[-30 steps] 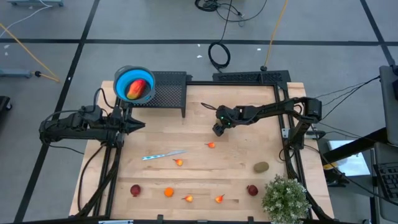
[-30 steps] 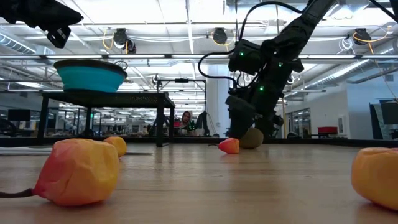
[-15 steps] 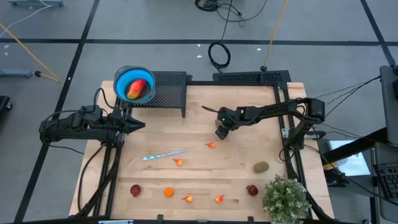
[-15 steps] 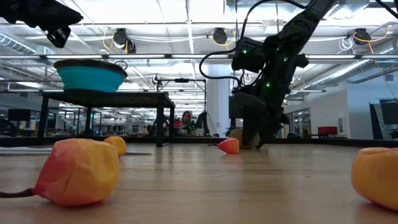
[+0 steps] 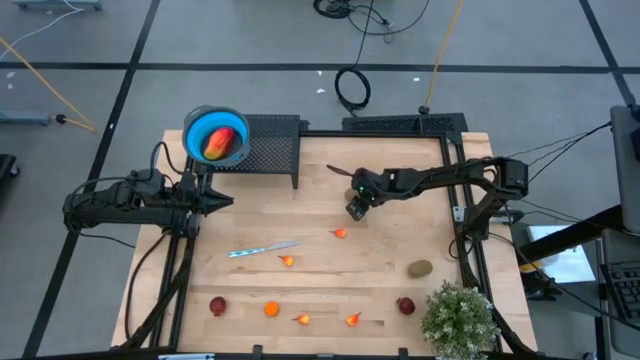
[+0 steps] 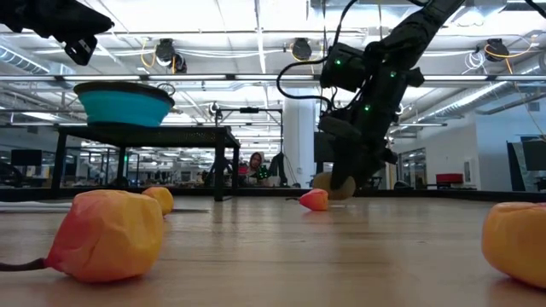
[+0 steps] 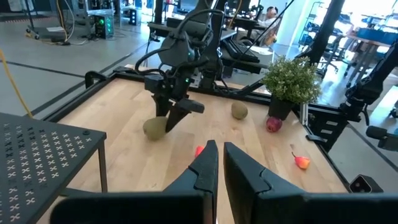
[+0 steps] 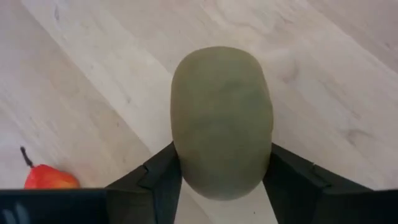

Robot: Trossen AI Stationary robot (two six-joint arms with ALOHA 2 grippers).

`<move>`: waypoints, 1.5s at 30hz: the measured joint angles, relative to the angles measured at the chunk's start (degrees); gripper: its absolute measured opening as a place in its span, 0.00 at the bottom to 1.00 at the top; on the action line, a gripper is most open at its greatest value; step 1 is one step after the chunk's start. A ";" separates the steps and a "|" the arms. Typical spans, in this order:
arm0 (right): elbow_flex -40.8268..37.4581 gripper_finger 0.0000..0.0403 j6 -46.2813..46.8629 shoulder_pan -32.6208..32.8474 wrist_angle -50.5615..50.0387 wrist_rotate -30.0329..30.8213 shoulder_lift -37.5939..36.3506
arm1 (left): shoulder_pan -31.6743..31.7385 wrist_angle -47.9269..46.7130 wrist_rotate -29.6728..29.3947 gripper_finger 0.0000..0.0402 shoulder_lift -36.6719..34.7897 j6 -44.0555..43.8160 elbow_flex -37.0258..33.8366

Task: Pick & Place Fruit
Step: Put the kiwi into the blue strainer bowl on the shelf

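A brown oval kiwi (image 8: 221,121) sits between the two dark fingers of the right gripper (image 5: 356,208), which press against its sides; in the low view the kiwi (image 6: 322,184) hangs just above the wooden table (image 5: 390,250). In the high view this grip lies a little right of the frame's centre, near the table's far half. Just below it in that view lies a small orange-red fruit (image 5: 340,233) with a stem, apart from the gripper. Farther toward the lower right lies a second kiwi (image 5: 420,268), and along the bottom edge a row: a dark red fruit (image 5: 217,305), an orange one (image 5: 271,309), two small orange ones (image 5: 304,319) (image 5: 353,320), and another dark red one (image 5: 405,305). One more small orange piece (image 5: 289,261) lies beside the silver knife (image 5: 262,249) at centre left. In the upper left, the blue bowl (image 5: 197,130) holds a larger orange-red fruit (image 5: 219,143). The left gripper (image 5: 222,201) waits at the left edge, its fingers nearly together and empty.
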 joint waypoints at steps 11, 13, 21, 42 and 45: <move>-0.03 0.44 1.74 -0.02 8.53 -12.59 -3.69 | -0.01 0.00 0.00 0.06 0.00 -1.42 0.00; 0.18 0.44 1.20 -0.04 15.25 -17.29 -4.69 | -0.01 -0.03 0.08 0.06 0.00 -1.55 0.00; 0.09 0.44 5.71 -0.20 38.80 -34.99 -6.15 | 0.01 -0.08 1.06 0.06 0.10 -2.01 0.00; 0.09 0.44 7.80 -0.39 64.07 -46.35 -6.15 | -0.01 -0.04 1.53 0.06 0.09 -2.52 0.00; 0.09 0.44 8.89 -0.39 62.91 -46.35 -6.15 | -0.01 -0.01 1.49 0.06 0.10 -3.52 0.00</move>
